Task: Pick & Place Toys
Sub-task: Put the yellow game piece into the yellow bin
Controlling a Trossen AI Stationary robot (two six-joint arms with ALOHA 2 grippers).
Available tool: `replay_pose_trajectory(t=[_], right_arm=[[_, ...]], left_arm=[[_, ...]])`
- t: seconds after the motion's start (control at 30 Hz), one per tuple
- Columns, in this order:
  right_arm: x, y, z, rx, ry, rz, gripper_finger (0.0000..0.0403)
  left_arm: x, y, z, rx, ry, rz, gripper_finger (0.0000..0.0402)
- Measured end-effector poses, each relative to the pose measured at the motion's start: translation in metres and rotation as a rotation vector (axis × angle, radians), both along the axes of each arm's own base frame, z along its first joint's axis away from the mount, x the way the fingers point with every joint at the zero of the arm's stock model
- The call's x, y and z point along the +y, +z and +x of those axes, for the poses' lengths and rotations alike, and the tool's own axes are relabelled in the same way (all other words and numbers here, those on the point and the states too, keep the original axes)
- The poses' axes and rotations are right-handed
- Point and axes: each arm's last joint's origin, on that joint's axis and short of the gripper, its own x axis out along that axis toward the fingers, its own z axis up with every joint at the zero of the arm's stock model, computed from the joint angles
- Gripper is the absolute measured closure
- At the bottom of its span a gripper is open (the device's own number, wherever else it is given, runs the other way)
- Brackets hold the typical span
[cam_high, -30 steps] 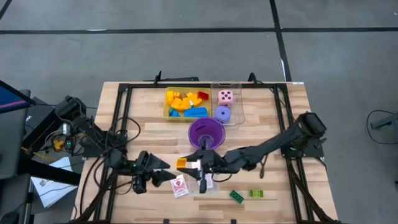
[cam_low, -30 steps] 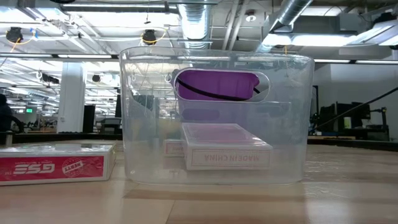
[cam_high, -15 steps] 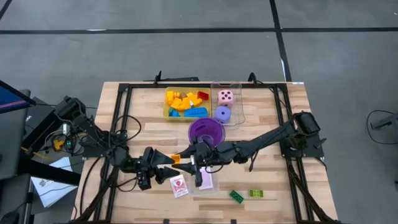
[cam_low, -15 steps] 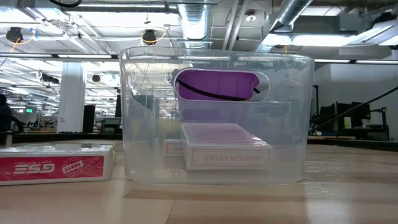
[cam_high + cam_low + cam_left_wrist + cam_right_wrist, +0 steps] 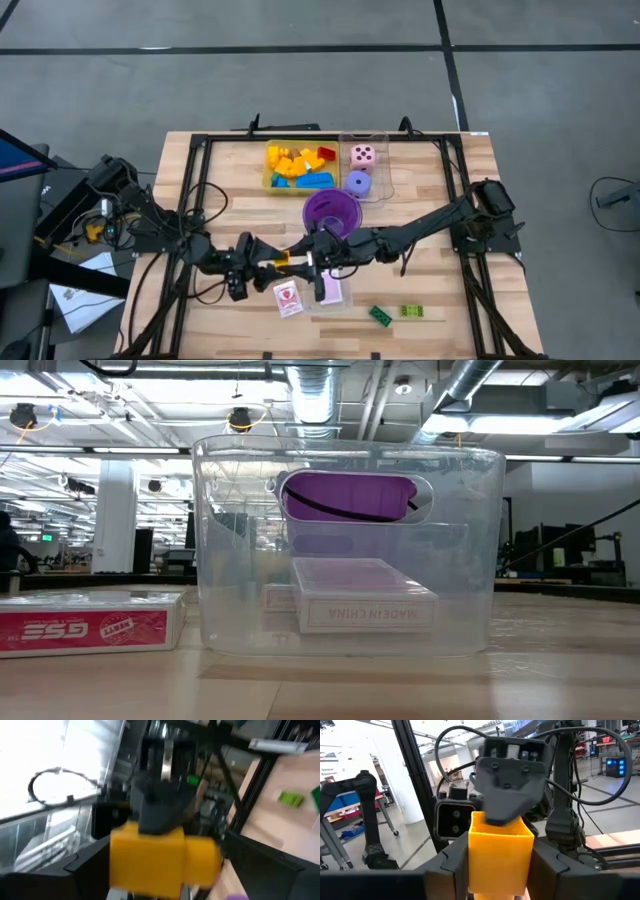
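Yellow brick (image 5: 501,851): long axis level between claws; right claw (image 5: 303,262) clamps it, left claw (image 5: 268,269) spread wide around it. Card box (image 5: 92,622): "GSE", inverted; pack (image 5: 365,607): "MADE IN CHINA".

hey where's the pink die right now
In the high view the pink die sits in the clear tray at the table's far edge, just right of the yellow tray of bricks, with the purple die beside it.

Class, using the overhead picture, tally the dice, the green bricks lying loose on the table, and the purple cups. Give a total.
Dice: 2, pink die and purple die
Loose green bricks: 2, dark green brick and light green brick
Purple cup: 1
Total: 5
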Motion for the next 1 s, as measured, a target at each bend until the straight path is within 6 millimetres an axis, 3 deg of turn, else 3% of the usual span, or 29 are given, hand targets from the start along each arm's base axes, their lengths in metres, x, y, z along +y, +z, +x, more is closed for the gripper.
replay_pose_trajectory(t=[0.17, 0.47, 0.7, 1.0], right_arm=[[-0.0021, -0.0014, 0.0008, 0.015, -0.002, 0.001, 0.0277], [-0.0026, -0.0018, 0.0010, 0.021, -0.002, 0.019, 0.0261], [-0.0021, -0.0015, 0.0010, 0.018, 0.019, 0.018, 0.0274], [-0.0004, -0.0008, 0.0003, 0.008, 0.064, -0.025, 0.0178]], left_arm=[[-0.0017, 0.0004, -0.0003, -0.010, -0.055, 0.008, 0.0084], [-0.0009, 0.0006, -0.0003, -0.009, -0.031, 0.002, 0.0134], [-0.0008, 0.0006, -0.0002, -0.008, -0.026, 0.002, 0.0131], [-0.0012, -0.0005, -0.0002, 0.001, -0.031, 0.013, 0.0141]])
